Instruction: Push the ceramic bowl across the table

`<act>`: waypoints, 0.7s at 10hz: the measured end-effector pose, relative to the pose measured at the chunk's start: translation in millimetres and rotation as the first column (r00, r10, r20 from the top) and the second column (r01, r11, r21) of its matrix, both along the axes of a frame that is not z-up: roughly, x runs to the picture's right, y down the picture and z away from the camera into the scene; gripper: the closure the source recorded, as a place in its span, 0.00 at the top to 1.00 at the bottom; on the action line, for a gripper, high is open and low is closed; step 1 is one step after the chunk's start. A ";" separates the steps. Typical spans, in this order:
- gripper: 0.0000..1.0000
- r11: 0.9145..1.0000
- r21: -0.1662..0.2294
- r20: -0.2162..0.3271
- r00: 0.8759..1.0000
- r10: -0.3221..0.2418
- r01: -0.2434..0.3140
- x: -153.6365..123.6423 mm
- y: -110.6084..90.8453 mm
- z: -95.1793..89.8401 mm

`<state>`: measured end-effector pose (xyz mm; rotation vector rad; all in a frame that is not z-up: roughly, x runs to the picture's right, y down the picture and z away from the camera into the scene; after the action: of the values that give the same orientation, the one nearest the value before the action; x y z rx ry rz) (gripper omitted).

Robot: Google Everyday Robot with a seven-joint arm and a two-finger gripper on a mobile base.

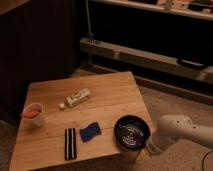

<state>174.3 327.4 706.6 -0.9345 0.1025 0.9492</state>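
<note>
The ceramic bowl (132,132) is black and glossy with pale ring marks inside. It sits at the front right corner of the light wooden table (110,97). My white arm (181,131) comes in from the right, off the table. The gripper (150,146) hangs low just beyond the table's right front corner, beside the bowl's lower right rim. I cannot tell whether it touches the bowl.
A white cup with orange contents (34,114) stands at the left edge. A small white bottle (77,98) lies mid-table. A blue sponge (90,132) and a black striped item (70,143) lie near the front edge. Dark shelving (150,55) stands behind the table.
</note>
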 end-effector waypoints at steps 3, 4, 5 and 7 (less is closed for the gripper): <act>0.60 0.999 0.052 0.054 0.998 -0.008 0.006 -20.5 -16.4 10.0; 0.60 0.998 0.063 0.064 0.998 -0.012 0.008 -24.5 -21.8 12.5; 0.60 0.997 0.078 0.075 0.997 -0.017 0.011 -29.9 -29.0 14.8; 0.60 0.992 0.119 0.088 0.995 -0.040 0.029 -40.0 -50.0 16.6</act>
<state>134.3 277.4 723.2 -0.8624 -0.0142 0.8705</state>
